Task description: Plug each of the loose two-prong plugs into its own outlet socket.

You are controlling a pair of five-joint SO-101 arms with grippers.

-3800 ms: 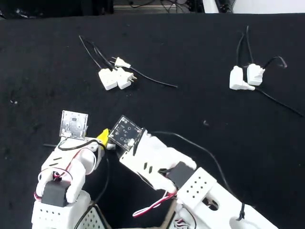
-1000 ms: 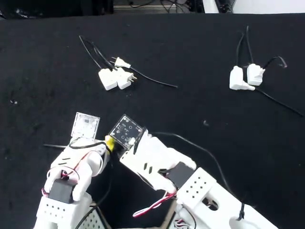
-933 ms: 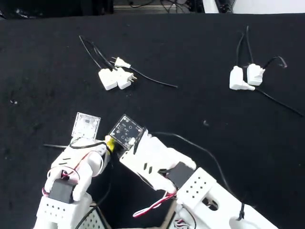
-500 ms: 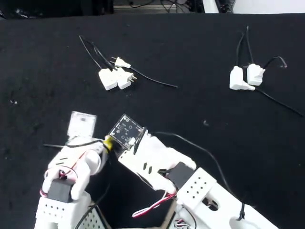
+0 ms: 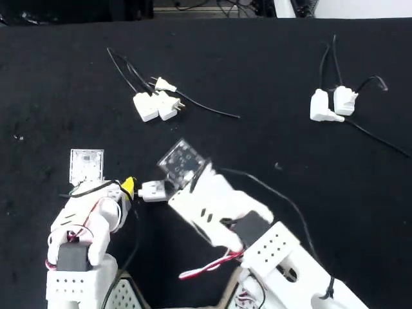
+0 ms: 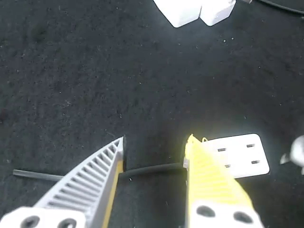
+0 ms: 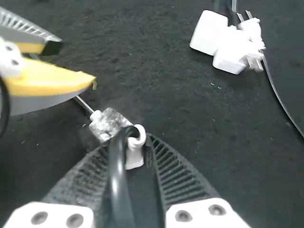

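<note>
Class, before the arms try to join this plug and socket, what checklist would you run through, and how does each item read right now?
1. Plug gripped: ok. The right gripper is shut on it, and the cable runs back between the fingers.
2. Outlet socket slots exposed: ok. It lies flat with the slots facing up.
3. Socket braced: not ok. The left gripper is open, its fingers either side of the black cable, gripping nothing.
4. Prongs lined up with slots: cannot tell. The prongs are only just in view.
5. Nearby clutter: ok. The spare plugs lie well away across the table.
</note>
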